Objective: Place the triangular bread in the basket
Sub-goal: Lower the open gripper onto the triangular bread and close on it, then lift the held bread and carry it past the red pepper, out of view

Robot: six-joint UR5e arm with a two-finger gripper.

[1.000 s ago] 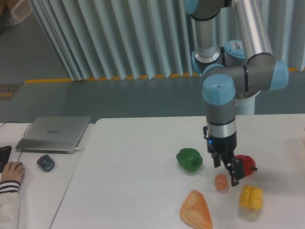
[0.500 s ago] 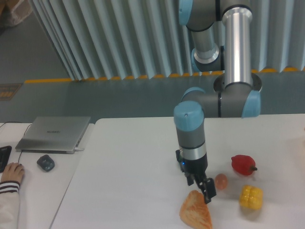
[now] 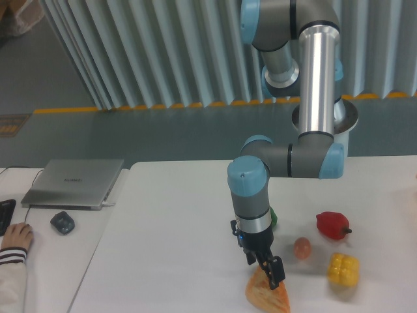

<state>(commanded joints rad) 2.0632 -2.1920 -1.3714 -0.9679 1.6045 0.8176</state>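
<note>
The triangular bread (image 3: 268, 297) is a golden-orange wedge lying at the table's front edge, partly cut off by the bottom of the frame. My gripper (image 3: 266, 268) points straight down over the bread's upper tip, its dark fingers (image 3: 274, 274) still well above the wedge's top. The fingers are wide open above that tip. The basket is out of view.
A small tan egg (image 3: 301, 248), a red pepper (image 3: 333, 225) and a yellow pepper (image 3: 343, 269) lie to the right of the bread. A green pepper (image 3: 272, 219) is mostly hidden behind the arm. A laptop (image 3: 73, 182), a mouse (image 3: 62, 223) and a person's hand (image 3: 14, 236) are at the left.
The arm has swung left from the red pepper and egg and lowered, bringing the gripper down toward the bread's tip. The green pepper is now covered by the arm.
</note>
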